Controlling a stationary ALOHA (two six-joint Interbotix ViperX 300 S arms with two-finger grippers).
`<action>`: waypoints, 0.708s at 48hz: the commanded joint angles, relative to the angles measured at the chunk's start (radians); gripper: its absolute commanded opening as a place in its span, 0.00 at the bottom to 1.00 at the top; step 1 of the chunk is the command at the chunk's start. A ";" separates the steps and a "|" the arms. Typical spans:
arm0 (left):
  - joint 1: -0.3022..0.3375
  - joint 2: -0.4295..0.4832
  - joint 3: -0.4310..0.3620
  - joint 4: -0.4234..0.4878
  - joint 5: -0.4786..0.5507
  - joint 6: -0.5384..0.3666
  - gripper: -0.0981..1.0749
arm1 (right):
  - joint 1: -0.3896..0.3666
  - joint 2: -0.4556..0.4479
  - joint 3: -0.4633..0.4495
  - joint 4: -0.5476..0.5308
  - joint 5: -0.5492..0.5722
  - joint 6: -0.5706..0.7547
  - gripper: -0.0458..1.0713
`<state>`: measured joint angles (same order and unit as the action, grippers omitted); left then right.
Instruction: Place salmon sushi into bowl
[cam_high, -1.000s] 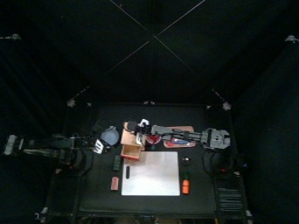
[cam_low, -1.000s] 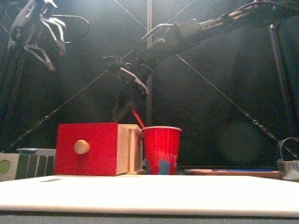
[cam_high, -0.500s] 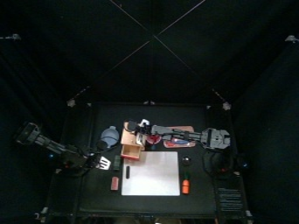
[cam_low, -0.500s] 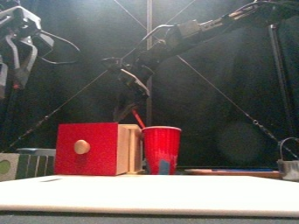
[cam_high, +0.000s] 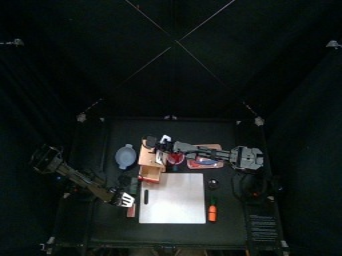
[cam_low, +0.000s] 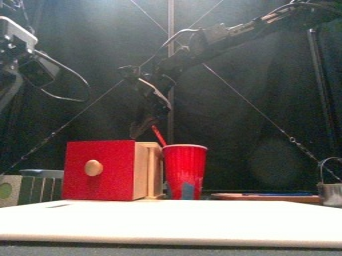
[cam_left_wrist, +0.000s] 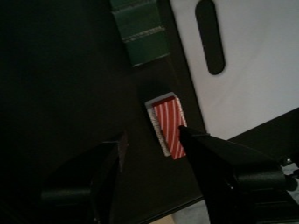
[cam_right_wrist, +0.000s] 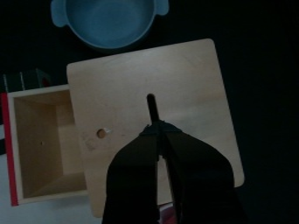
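While angled down, left fingers (cam_left_wrist: 146, 162) wide over the salmon sushi (cam_left_wrist: 167, 126).

A robotics lab: black curtains (cam_high: 54, 90) pen a small black table (cam_high: 238, 217).

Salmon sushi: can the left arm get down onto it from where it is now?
Probably yes. The left end effector hangs open right over the salmon sushi, which lies alone on bare table beside the white board; nothing covers it.
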<state>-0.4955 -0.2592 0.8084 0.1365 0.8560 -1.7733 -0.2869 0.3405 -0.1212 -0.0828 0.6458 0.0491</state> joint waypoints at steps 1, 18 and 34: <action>-0.012 0.058 -0.032 0.002 -0.067 -0.002 0.83 | -0.003 -0.089 -0.031 0.003 -0.003 -0.002 0.14; -0.017 0.179 -0.057 0.003 -0.077 -0.094 0.83 | -0.003 -0.164 0.025 -0.014 -0.005 -0.003 0.15; -0.023 0.261 -0.112 0.038 -0.078 -0.152 0.82 | 0.009 -0.239 0.057 -0.009 -0.011 -0.002 0.15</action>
<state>-0.5154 -0.0031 0.7302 0.1672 0.7793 -1.9221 -0.2823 0.1672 -0.0552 -0.0951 0.6458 0.0476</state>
